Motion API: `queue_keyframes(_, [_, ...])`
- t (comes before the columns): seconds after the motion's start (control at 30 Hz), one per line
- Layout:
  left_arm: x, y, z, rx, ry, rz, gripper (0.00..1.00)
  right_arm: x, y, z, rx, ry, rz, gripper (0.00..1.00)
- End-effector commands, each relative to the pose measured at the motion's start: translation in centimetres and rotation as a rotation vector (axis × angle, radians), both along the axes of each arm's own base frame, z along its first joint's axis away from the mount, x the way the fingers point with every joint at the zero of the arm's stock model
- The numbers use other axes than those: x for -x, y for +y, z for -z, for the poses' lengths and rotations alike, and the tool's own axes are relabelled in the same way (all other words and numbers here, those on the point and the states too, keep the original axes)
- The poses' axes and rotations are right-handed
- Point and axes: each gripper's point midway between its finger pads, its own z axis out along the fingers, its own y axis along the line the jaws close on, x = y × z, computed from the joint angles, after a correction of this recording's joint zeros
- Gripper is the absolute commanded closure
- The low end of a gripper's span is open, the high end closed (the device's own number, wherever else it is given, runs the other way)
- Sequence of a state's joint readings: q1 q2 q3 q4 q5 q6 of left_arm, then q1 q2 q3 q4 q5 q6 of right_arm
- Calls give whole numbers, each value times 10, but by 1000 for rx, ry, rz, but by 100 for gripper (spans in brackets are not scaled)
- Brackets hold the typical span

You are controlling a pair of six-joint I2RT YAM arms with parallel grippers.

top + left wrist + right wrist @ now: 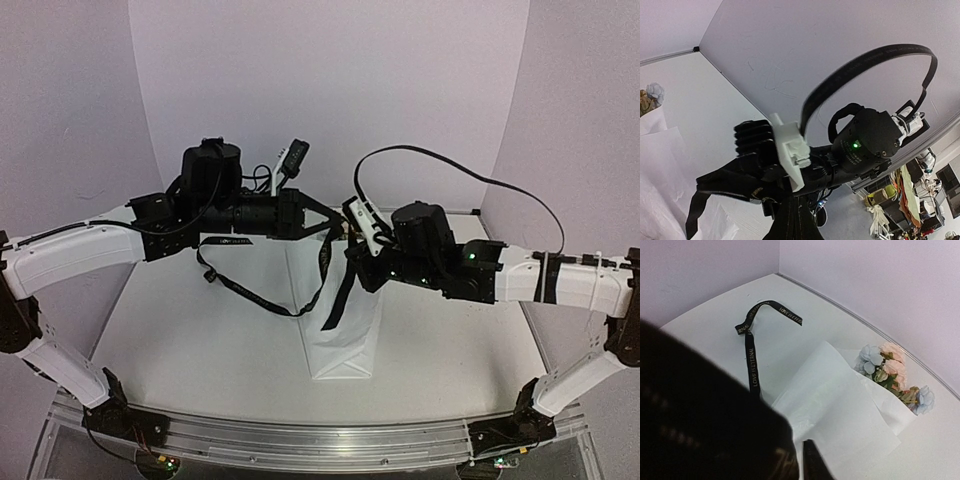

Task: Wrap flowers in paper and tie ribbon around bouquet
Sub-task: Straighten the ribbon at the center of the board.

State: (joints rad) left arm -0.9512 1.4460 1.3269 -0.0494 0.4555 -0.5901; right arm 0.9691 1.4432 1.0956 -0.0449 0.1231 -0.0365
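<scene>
The bouquet lies mid-table: a white paper [340, 335] cone with peach and blue flowers [890, 369] at its far end. In the top view the grippers hide the flowers. Both grippers meet above the cone's upper part. My left gripper [335, 228] is shut on the black ribbon [250, 290], which loops down onto the table to the left. My right gripper [355, 255] is shut on the ribbon too, with a strand hanging over the paper. In the right wrist view the lettered ribbon [752, 355] lies beside the paper [835, 405]. The dark blurred mass of my left gripper hides most of the right fingers there.
White walls close in the table on the left, back and right. The right arm [865, 145] and its looping black cable [450, 165] are close in front of the left wrist camera. An aluminium rail [320, 440] runs along the near edge.
</scene>
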Motion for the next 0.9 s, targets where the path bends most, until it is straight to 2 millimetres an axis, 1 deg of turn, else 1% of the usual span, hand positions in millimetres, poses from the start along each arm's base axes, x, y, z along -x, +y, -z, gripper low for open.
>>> queue_keyframes(0.0, [-11,6,2,-20,-29,-83,81,0,-53,-19,58,-94,147,100])
queue_keyframes(0.07, [-30,17,17,-85,-17,-208,66,7,-86,-6,179,-100,201,100])
queue_keyframes(0.1, [-41,26,27,-131,-2,-286,62,11,-105,2,234,-105,234,100])
queue_keyframes(0.13, [-54,39,37,-176,16,-374,57,15,-123,4,276,-116,268,100])
queue_keyframes(0.17, [-70,56,48,-220,40,-479,53,20,-141,8,327,-125,299,100])
queue_keyframes(0.23, [-100,101,74,-305,114,-693,51,27,-173,18,423,-126,353,100])
queue_keyframes(0.33, [-139,181,116,-392,225,-959,48,39,-207,29,503,-123,408,100])
queue_keyframes(0.37, [-151,209,130,-424,242,-1040,47,42,-214,30,504,-120,418,100])
queue_keyframes(0.43, [-171,254,155,-510,257,-1166,46,47,-225,36,520,-107,433,100])
queue_keyframes(0.5, [-190,285,177,-579,289,-1224,46,51,-231,39,529,-96,436,100])
queue_keyframes(0.57, [-208,312,200,-634,325,-1266,46,53,-234,40,529,-92,438,100])
queue_keyframes(0.63, [-225,331,219,-659,368,-1281,46,54,-235,40,532,-88,436,100])
queue_keyframes(0.67, [-233,341,225,-668,382,-1300,46,54,-236,41,536,-86,436,100])
queue_keyframes(0.73, [-247,346,247,-677,420,-1274,47,55,-237,41,538,-82,436,100])
queue_keyframes(0.77, [-256,348,250,-676,426,-1270,47,55,-238,41,539,-79,437,100])
queue_keyframes(0.83, [-270,348,267,-714,431,-1242,48,56,-238,42,534,-71,436,100])
queue_keyframes(0.87, [-277,347,270,-725,428,-1235,48,56,-239,43,530,-66,437,100])
